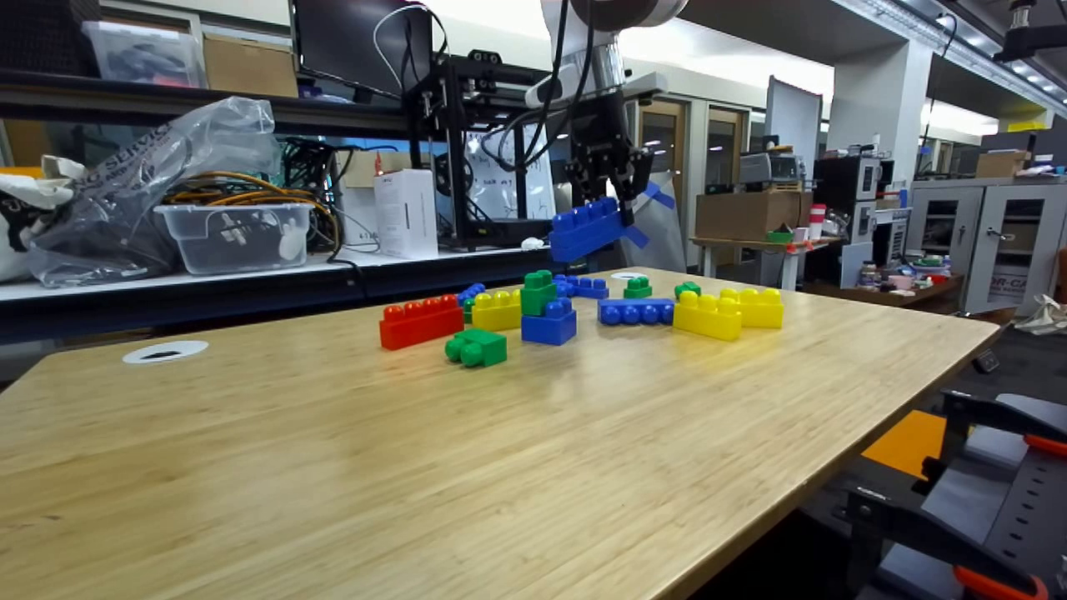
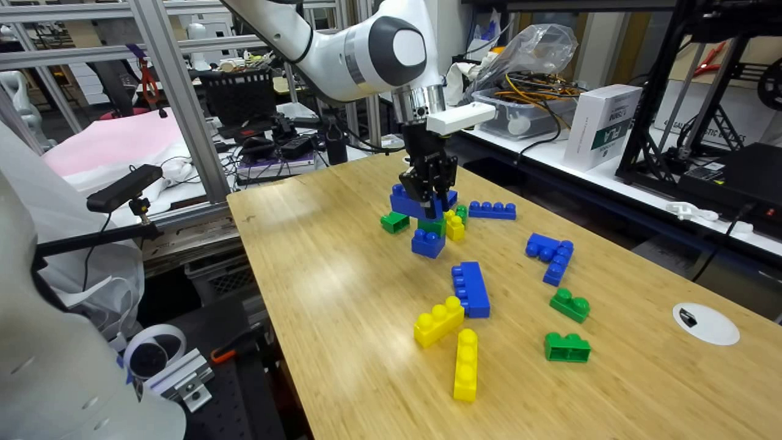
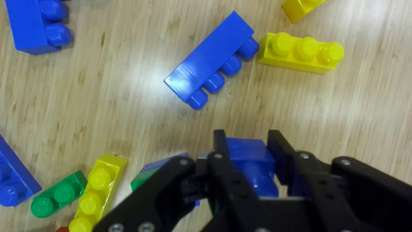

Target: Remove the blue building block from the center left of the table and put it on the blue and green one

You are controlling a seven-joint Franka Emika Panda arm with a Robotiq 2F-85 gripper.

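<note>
The blue building block [image 1: 586, 230], long and studded, hangs tilted in the air, and my gripper [image 1: 615, 208] is shut on it. In the wrist view the block's end [image 3: 252, 158] sits between the two black fingers [image 3: 220, 141]. The blue and green one stands on the table [image 1: 433, 433]: a green brick [image 1: 538, 292] on top of a short blue brick [image 1: 548, 325]. In an exterior view the held block overlaps the stack's green top [image 2: 431, 227]; the gap between them is unclear there. My gripper partly covers the stack [image 3: 145, 177] in the wrist view.
Near the stack are a red brick [image 1: 421, 322], a yellow brick [image 1: 498, 311] and a green brick [image 1: 477, 347] on its side. Another blue brick [image 2: 471, 290] lies on its side beside two yellow bricks [image 2: 438, 321]. Smaller green [image 2: 569, 305] and blue bricks [image 2: 557, 260] lie farther off.
</note>
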